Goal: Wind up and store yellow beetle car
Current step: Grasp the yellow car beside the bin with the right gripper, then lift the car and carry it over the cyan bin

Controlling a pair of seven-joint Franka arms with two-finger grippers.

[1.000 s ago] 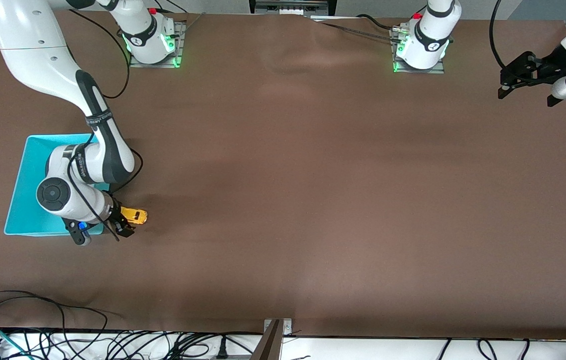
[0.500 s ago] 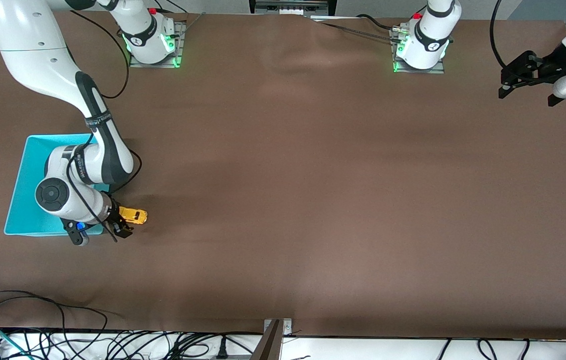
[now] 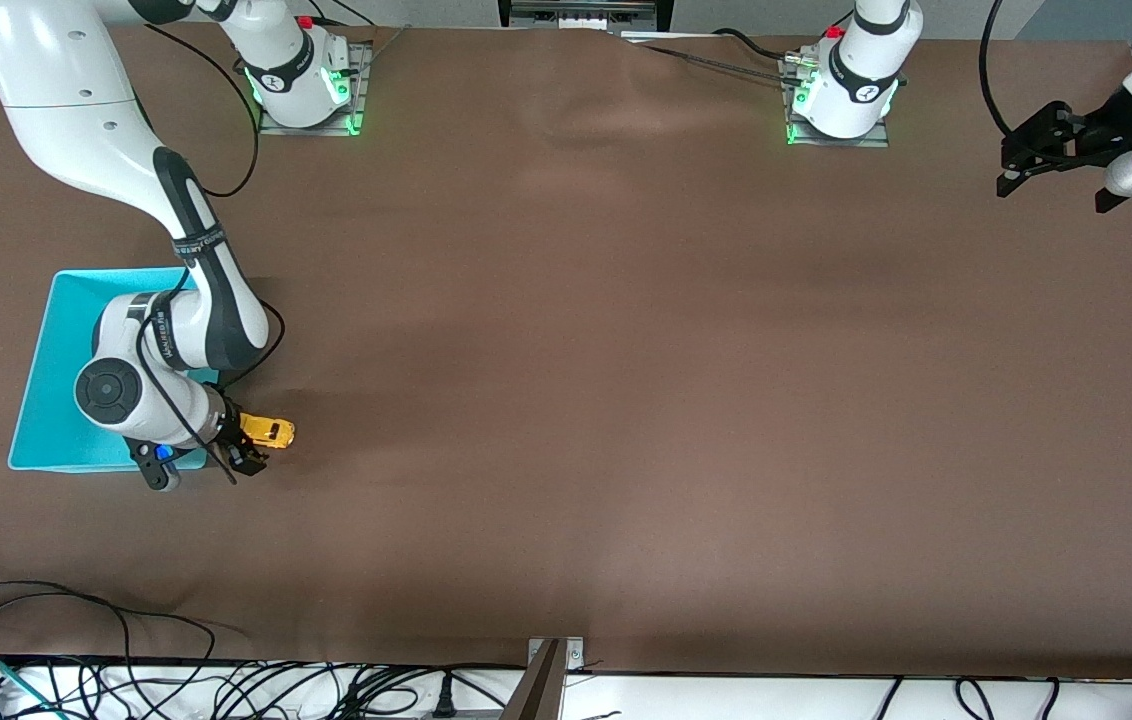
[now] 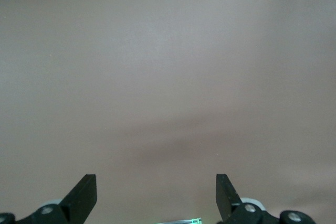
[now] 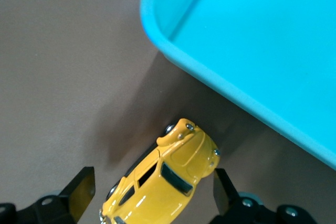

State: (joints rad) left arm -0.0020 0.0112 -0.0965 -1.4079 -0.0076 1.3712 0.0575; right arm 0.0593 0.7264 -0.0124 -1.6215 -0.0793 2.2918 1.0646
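Right gripper (image 5: 152,195) low over the table (image 3: 626,400), fingers spread wide and holding nothing; in the right wrist view the car (image 5: 163,182) lies between the two fingers (image 5: 79,187), slanted rather than square to them, its visible end just clear of one finger and a wider gap at the other. The car stands upright on its wheels, with its roof and windshield facing up. In the front view the car (image 3: 268,432) is on the table just beside the bin (image 3: 46,400), at about 4 o'clock from the bin's centre and close to the corner nearest the camera. Left gripper (image 3: 1046,150), also spread wide and empty, waits at the left arm's end of the table, at about 2 o'clock from the table's centre; its wrist view shows only bare table between its fingers (image 4: 84,195). Judged risks: closing on a slanted car may twist or squirt it out, since the rounded glossy body offers little flat surface; a grip across the wheels would hinder winding; a nudge could push the car against the bin wall.
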